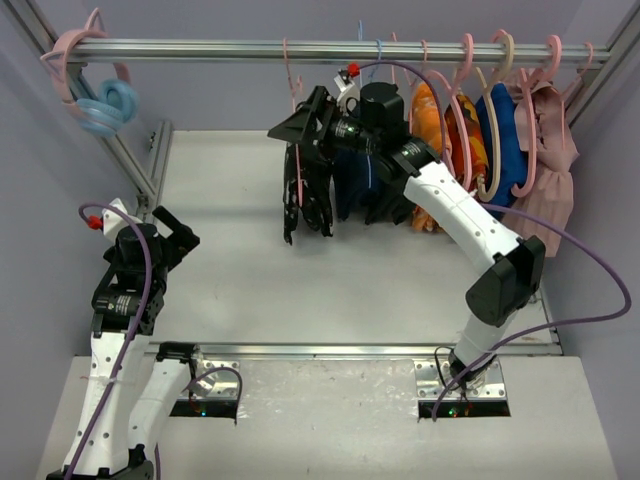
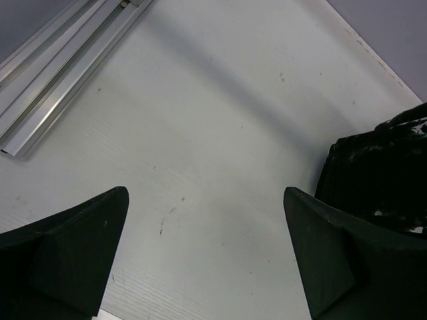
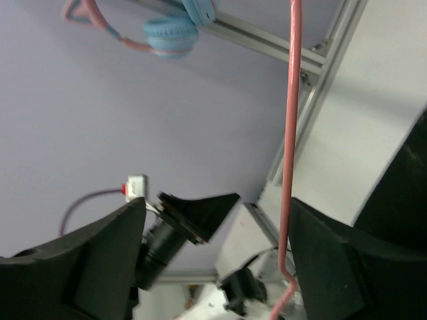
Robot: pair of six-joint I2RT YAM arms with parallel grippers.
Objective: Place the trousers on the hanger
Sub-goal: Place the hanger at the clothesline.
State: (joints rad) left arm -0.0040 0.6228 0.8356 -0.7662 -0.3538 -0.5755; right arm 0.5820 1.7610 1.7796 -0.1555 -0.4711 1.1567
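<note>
The black, white-splattered trousers (image 1: pixel 306 195) hang below the rail, draped on the thin pink hanger (image 1: pixel 290 72), whose hook is over the rail. My right gripper (image 1: pixel 300 122) is up at the top of the trousers, open, holding nothing. In the right wrist view the hanger wire (image 3: pixel 291 133) runs down just inside the right finger (image 3: pixel 333 267), free of both fingers, with the right gripper (image 3: pixel 217 223) wide open. My left gripper (image 1: pixel 180 232) hovers open over the left of the table. From the left wrist, the left gripper (image 2: pixel 207 253) is empty and the trousers (image 2: pixel 380 167) show at right.
A navy garment (image 1: pixel 355 185) hangs right beside the trousers. Thick pink hangers with orange (image 1: pixel 435 120), blue (image 1: pixel 500 135) and pink (image 1: pixel 550 150) clothes crowd the rail's right end. Blue headphones (image 1: pixel 105 105) hang at the rail's left end. A frame post (image 1: pixel 130 160) slants down the left.
</note>
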